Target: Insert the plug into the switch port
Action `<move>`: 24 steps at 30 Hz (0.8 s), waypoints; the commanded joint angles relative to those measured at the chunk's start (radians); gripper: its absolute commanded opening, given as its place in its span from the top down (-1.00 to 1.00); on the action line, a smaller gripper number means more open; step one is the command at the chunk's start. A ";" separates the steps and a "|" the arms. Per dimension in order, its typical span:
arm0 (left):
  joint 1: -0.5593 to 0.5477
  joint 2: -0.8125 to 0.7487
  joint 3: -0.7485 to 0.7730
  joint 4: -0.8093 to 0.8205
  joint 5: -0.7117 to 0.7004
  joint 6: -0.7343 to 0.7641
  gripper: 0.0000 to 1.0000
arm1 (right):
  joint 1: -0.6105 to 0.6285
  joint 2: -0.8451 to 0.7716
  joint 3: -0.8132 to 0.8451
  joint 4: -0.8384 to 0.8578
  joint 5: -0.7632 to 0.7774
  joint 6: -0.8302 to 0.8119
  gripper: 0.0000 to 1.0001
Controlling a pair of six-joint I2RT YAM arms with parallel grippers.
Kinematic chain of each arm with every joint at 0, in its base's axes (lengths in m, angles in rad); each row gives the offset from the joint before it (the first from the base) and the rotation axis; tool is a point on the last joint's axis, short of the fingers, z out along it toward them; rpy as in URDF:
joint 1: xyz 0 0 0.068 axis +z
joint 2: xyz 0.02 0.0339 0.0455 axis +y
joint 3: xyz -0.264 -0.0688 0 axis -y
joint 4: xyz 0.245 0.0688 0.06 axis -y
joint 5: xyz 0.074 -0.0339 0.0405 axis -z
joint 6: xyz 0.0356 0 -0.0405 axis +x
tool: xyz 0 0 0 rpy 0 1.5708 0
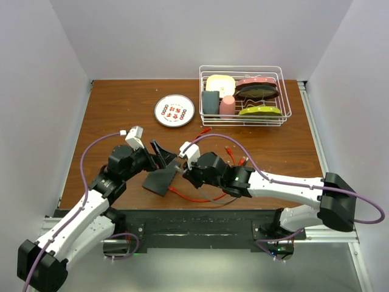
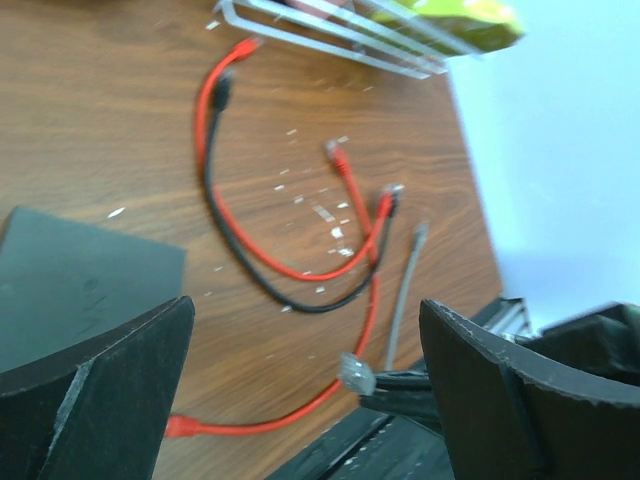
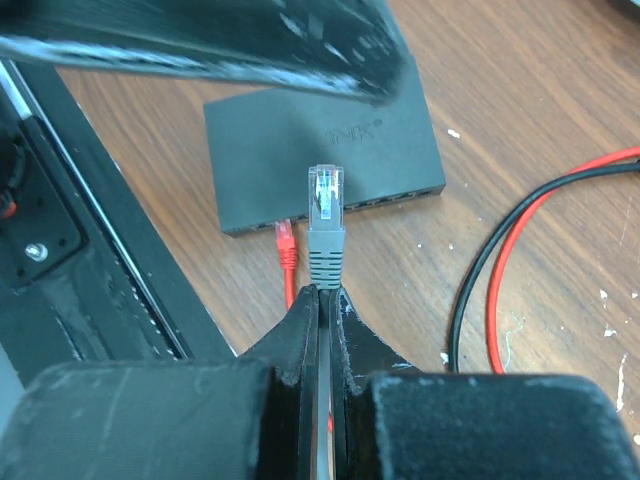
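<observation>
The right gripper [image 3: 322,300], pinching the grey plug [image 3: 325,215], aimed it lengthwise at the switch [image 3: 320,150] just ahead, whose port row seemingly faced it; the left gripper [image 2: 305,345] hung spread nearby.

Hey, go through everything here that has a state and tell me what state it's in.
left gripper: open, holding nothing.
right gripper: shut on the grey plug.
grey plug: tilted, not in a port.
switch: lying flat, ports facing the grey plug.
red plug: at a port; seated or not, cannot tell.
</observation>
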State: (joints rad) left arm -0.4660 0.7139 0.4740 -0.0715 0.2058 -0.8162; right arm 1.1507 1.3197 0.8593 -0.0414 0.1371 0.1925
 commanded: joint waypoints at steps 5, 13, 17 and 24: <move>0.047 0.081 0.020 -0.013 -0.112 0.127 -1.00 | 0.001 0.110 -0.003 0.015 -0.025 -0.051 1.00; 0.162 0.179 -0.064 0.108 -0.063 0.176 -1.00 | 0.001 0.237 -0.006 0.067 -0.042 -0.057 1.00; 0.182 0.235 -0.100 0.153 -0.066 0.183 -1.00 | 0.000 0.306 0.018 0.071 -0.039 -0.070 1.00; 0.191 0.309 -0.133 0.205 -0.039 0.203 -0.90 | 0.000 0.371 0.049 0.057 -0.039 -0.070 1.00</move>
State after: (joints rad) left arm -0.2848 1.0035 0.3599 0.0364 0.1371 -0.6506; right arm 1.1507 1.6913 0.8604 -0.0067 0.1089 0.1375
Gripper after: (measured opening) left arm 0.966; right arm 0.025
